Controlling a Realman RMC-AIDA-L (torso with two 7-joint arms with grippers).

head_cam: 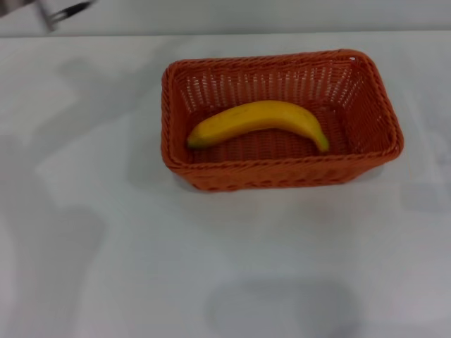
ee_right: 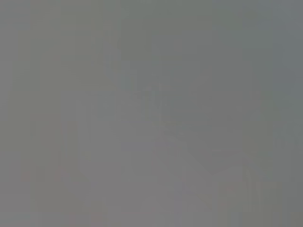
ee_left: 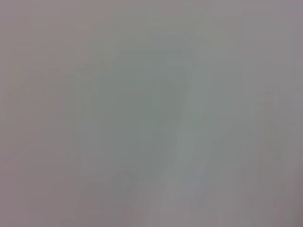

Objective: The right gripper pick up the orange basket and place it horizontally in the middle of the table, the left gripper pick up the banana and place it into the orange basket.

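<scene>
The orange basket (head_cam: 282, 169) lies lengthwise across the middle of the white table (head_cam: 106, 246) in the head view. Inside it rests the yellow banana (head_cam: 257, 120), curved, with its greenish tip toward the right end. At the far top left corner a thin black finger of the left gripper (head_cam: 67, 14) pokes into view, well away from the basket. The right gripper is out of view. Both wrist views show only a plain grey surface.
The back edge of the table (head_cam: 225, 34) runs along the top of the head view, just behind the basket.
</scene>
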